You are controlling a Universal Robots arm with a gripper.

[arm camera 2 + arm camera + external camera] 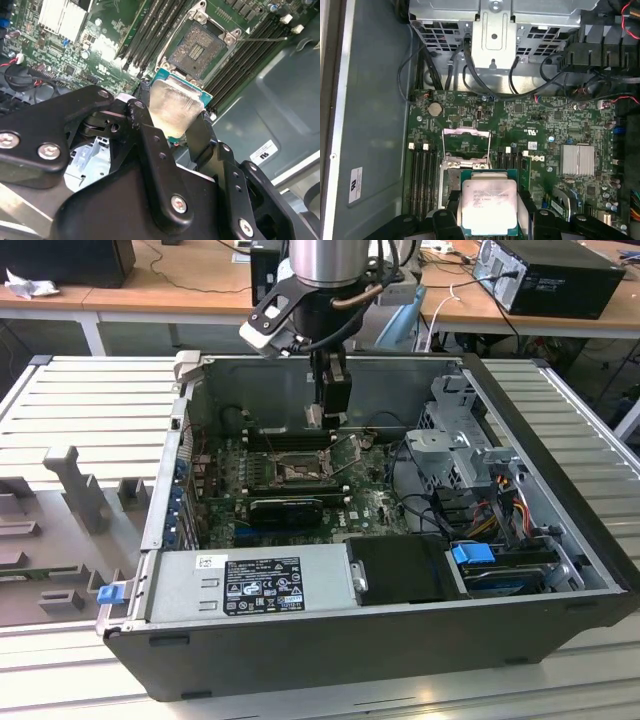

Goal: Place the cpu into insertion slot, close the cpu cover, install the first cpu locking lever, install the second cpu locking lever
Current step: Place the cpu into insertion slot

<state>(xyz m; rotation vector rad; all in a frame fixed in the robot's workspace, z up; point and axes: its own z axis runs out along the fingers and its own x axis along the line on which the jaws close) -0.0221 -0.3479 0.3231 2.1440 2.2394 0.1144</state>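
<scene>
as the pincer [172, 125] pinches the cpu [489, 205] by two edges, it hangs near the uncovered insertion slot [200, 47].

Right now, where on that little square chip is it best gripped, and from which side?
Probably by two opposite edges, coming from its metal top side, as the hand holds the cpu now. It is thin, flat and square, so the edges give parallel faces, and its underside is free for the insertion slot.
</scene>
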